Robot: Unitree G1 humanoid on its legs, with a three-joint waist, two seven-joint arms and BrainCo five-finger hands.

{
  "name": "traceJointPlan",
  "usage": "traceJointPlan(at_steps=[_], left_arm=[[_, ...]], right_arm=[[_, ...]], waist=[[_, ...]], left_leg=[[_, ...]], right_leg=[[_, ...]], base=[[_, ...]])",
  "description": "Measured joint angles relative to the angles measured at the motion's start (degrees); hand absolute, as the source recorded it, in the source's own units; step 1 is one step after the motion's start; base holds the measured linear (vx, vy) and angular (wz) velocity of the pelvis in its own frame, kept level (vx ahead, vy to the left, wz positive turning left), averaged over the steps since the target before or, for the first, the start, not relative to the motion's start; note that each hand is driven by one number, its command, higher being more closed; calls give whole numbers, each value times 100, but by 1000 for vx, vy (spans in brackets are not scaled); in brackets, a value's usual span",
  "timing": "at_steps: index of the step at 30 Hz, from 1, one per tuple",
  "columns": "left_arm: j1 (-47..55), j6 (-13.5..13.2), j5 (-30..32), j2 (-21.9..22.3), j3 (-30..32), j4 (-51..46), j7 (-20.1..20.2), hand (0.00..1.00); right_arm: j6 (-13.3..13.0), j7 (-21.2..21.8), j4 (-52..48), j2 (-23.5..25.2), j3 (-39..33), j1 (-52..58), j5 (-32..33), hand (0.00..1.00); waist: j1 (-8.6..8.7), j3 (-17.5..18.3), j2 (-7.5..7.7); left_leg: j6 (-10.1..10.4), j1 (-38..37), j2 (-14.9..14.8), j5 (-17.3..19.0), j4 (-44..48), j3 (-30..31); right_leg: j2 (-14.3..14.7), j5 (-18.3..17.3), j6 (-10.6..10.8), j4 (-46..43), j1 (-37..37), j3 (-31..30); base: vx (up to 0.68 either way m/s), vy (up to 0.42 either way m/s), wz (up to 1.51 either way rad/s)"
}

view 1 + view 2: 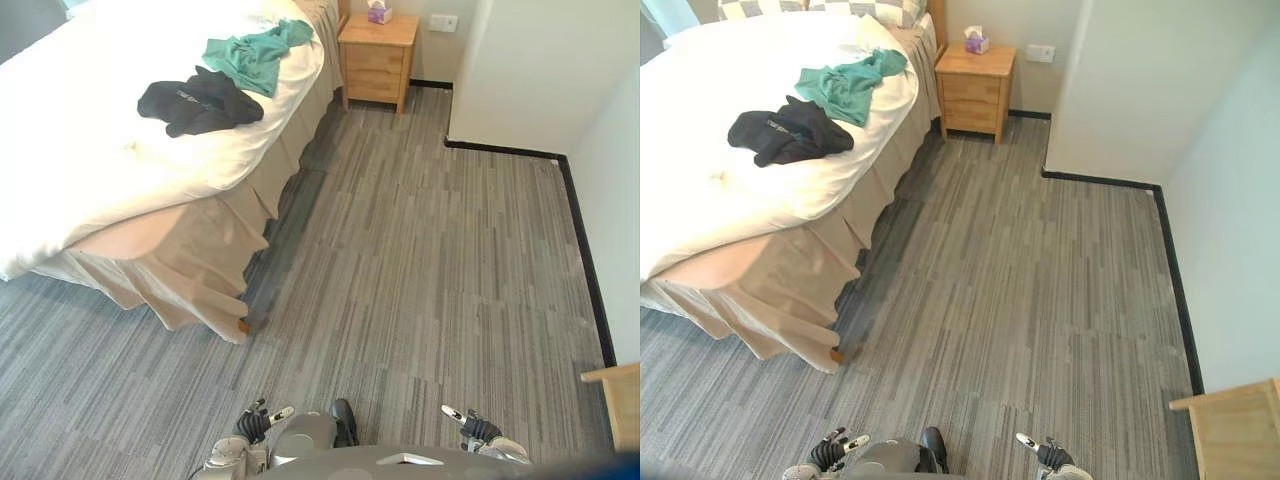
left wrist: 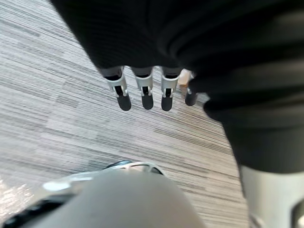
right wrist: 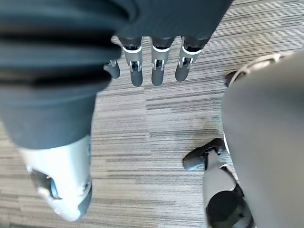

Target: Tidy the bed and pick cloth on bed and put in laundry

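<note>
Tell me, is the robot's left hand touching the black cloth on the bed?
Apart. The left eye view shows the left hand low over the floor, which stretches between it and the black cloth up on the bed.

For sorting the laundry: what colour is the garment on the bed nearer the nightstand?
The garment is teal green, clearest in the left eye view.

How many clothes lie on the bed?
2. A black cloth lies on the bed near its edge; a green cloth just beyond it, toward the nightstand. More may lie out of view.
</note>
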State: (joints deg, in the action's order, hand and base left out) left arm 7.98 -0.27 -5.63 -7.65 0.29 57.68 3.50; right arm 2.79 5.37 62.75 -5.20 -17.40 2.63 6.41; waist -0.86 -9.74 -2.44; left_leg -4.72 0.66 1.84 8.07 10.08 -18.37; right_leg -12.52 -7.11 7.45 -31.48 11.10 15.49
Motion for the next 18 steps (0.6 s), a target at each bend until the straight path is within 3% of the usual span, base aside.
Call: traceJointPlan(at_steps=[1,3,5,7,10,12,13,15,16,18], left_arm=[[4,-2,15,-97,-15,25,24,0],[9,-1,54,-176,-49,106,28,0],[-23,-2,46,-189,-62,96,20,0],[-52,12,5,-201,-129,89,17,0],[-149,54,1,-168,-149,74,17,0],[-209,132,1,-147,-97,32,20,0],[-212,140,2,-132,-64,23,17,0],[-202,208,4,-62,294,-89,-2,0],[-218,234,18,90,432,-82,-34,0],[-197,212,47,212,530,-198,-43,0]], right_arm=[[-27,-56,-49,75,-49,-5,94,0],[-85,-87,-50,73,-39,32,128,0],[-153,-53,-57,52,-44,109,129,0],[-235,63,-101,31,-43,157,132,0],[-194,112,-90,8,-37,252,128,0],[-175,115,-185,67,-9,350,125,0],[-171,123,-229,71,3,373,123,0],[-179,161,-442,112,231,567,122,0],[-200,190,-512,-18,225,567,115,0],[-225,193,-574,-25,247,569,119,0]], waist=[[27,-33,136],[132,1,239],[124,-6,270],[157,-10,262],[209,-33,202],[232,-29,189],[226,-33,189],[164,-47,287],[157,-87,135],[147,-120,132]], left_leg=[[-38,-239,182,41,-110,168],[-23,-611,342,104,-263,410],[26,-994,362,166,-389,650],[67,-1254,303,250,-474,1087],[99,-1375,90,362,-476,1557],[280,-1402,-212,586,-345,2090],[328,-1432,-267,631,-296,2155],[692,-1611,-497,989,-93,2441],[832,-1680,-746,1078,32,2484],[952,-1732,-843,878,64,2344]], right_leg=[[-259,118,113,-1262,-453,-154],[-529,-142,-31,-2431,-968,-152],[-648,-479,-33,-2683,-1290,-20],[-619,-746,-79,-2113,-1791,122],[-393,-773,-43,-830,-2042,198],[-78,-269,-77,782,-2269,10],[-19,-135,-113,1007,-2298,-73],[223,911,-141,1966,-2220,-622],[337,886,-397,1516,-2150,-421],[229,225,-556,698,-2349,-268]], base=[[180,73,47],[243,27,82],[285,-26,79],[264,-111,81],[258,-190,102],[391,-348,110],[431,-390,91],[536,-505,98],[473,-469,86],[414,-444,70]])
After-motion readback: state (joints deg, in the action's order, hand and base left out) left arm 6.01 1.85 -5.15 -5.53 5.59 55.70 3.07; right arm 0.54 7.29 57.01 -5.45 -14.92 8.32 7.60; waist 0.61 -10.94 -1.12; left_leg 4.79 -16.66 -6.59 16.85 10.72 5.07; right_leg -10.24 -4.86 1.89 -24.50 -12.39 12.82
